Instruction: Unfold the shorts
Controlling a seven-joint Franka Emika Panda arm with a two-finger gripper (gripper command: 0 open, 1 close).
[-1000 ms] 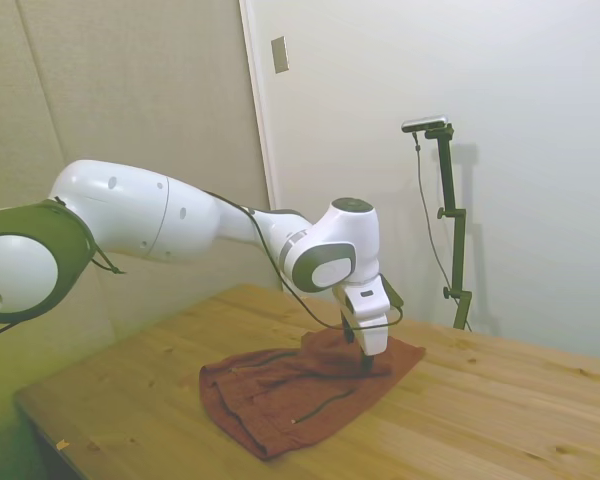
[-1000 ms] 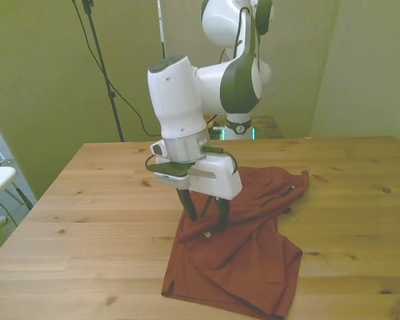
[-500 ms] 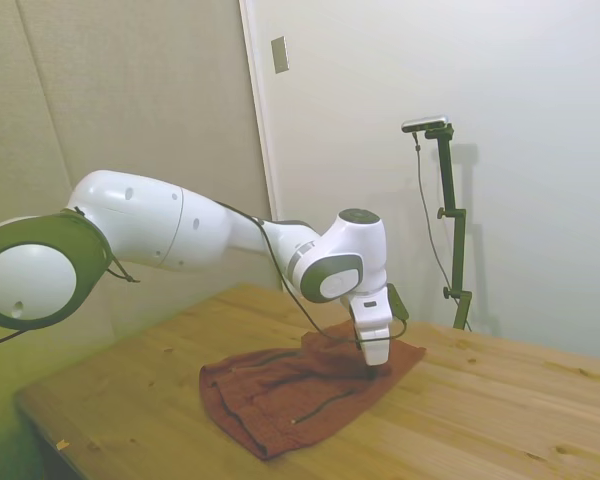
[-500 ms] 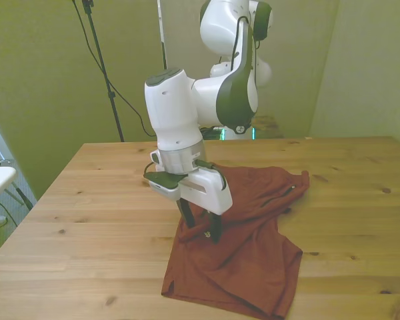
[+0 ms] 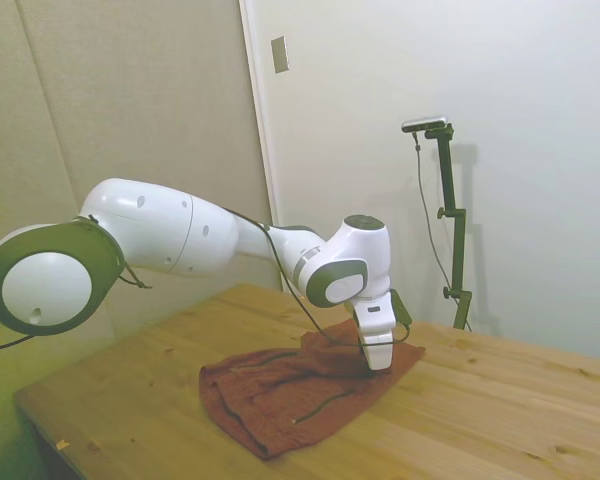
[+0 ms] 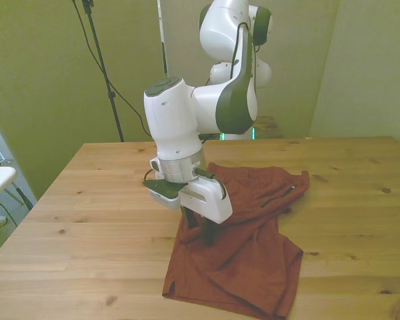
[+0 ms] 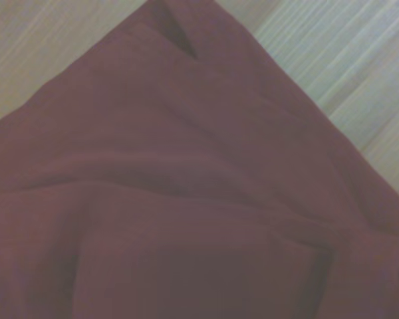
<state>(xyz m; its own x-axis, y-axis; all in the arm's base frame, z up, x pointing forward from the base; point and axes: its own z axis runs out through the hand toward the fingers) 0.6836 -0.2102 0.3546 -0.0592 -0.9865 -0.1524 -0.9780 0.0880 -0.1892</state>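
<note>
Low in the front view's middle, the rust-red soft fabric shorts [image 6: 243, 253] lie rumpled and doubled on the wooden tabletop [image 6: 87, 220], and behind that near hem the white two-finger gripper [image 6: 201, 230] presses down, seemingly clenched on a fold to draw it open.

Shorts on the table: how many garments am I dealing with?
1: the shorts lie on the table, under the gripper. Nothing else shows, though folds could hide something.
</note>
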